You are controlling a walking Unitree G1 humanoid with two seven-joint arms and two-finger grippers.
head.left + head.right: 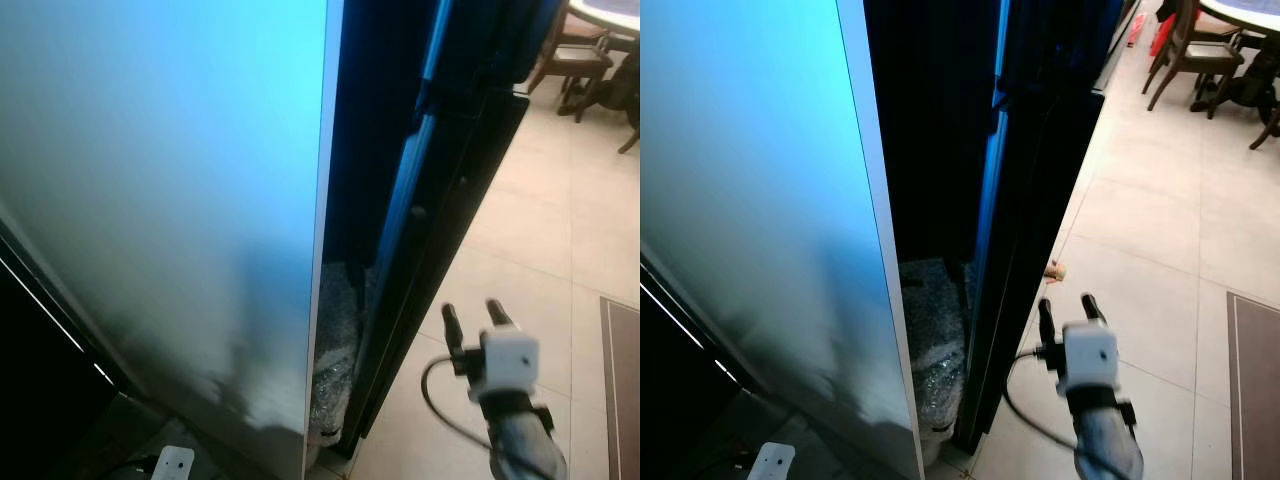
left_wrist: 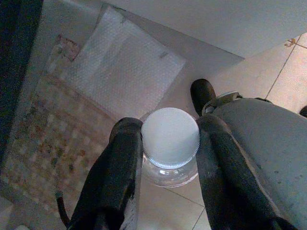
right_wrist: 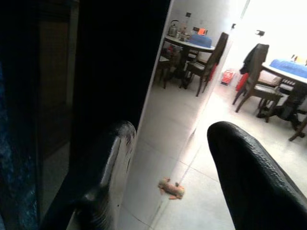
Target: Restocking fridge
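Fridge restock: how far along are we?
Done: the left gripper is shut on a white-capped bottle, so an item is picked up. In hand: the right gripper, fingers open, is raised beside the edge of the dark fridge door. Left: getting the bottle inside; no shelf is visible yet.

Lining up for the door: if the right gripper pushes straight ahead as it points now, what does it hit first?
Probably the fridge's dark door: the open right gripper points along its edge; depth is unclear.

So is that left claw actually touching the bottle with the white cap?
Touching. The left wrist view shows the left claw with both black fingers pressed against the sides of the bottle, its white cap wedged between them with no gap.
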